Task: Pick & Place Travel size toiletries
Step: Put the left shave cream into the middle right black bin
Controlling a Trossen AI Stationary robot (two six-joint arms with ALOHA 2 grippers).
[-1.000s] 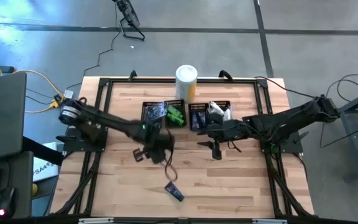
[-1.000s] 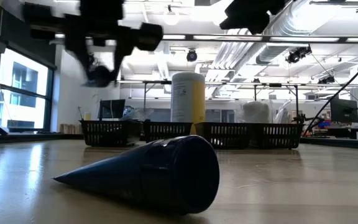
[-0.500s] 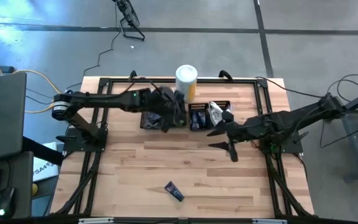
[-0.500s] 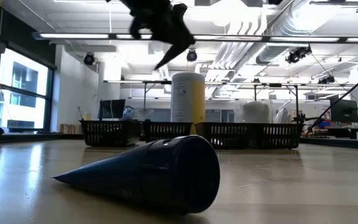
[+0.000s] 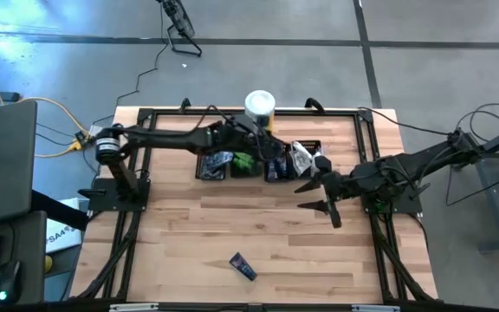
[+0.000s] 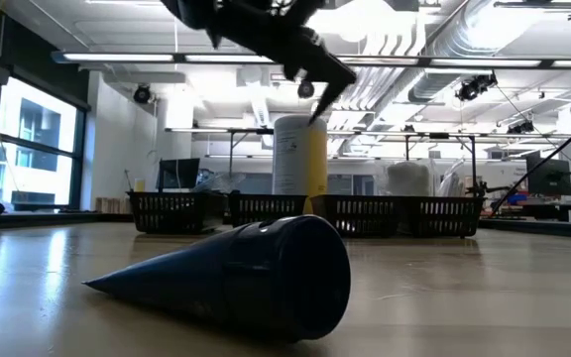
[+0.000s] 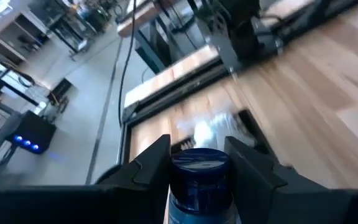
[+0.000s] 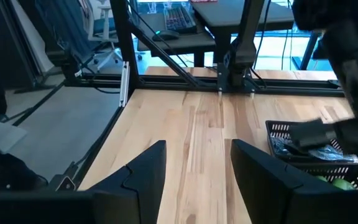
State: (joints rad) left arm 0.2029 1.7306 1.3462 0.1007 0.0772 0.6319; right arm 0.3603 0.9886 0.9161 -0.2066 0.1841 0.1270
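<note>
My left gripper (image 5: 269, 152) hangs high over the row of black mesh bins (image 5: 258, 163) at the table's far side and is shut on a dark blue tube (image 7: 199, 171). In the low view it (image 6: 317, 87) points down, near the canister's top. My right gripper (image 5: 312, 198) is open in the air near the right end of the bins, with nothing between its fingers (image 8: 197, 149). A second dark blue tube (image 5: 243, 266) lies flat on the near middle of the table and is large in the low view (image 6: 236, 283). Green packets (image 5: 246, 161) and clear sachets (image 5: 303, 154) lie in the bins. My left gripper pinches the dark blue tube between its two fingers, with the tube's round cap end (image 7: 199, 163) showing between the fingertips. The tube lies along the fingers and is lifted clear of the table and the bins. The rest of its body is hidden below the picture's edge.
A tall white-and-yellow canister (image 5: 260, 111) stands behind the bins at the far edge. Black frame rails (image 5: 137, 173) run along both sides of the table. Bare wood (image 5: 258, 221) spreads between the bins and the lying tube. The left arm (image 8: 337, 31) shows in the right wrist view.
My left gripper has risen from the middle of the table, gone to the far side over the bins, then moved right along them. My right gripper has drifted a little toward the table's right and near edge. The tube on the table has stayed put.
</note>
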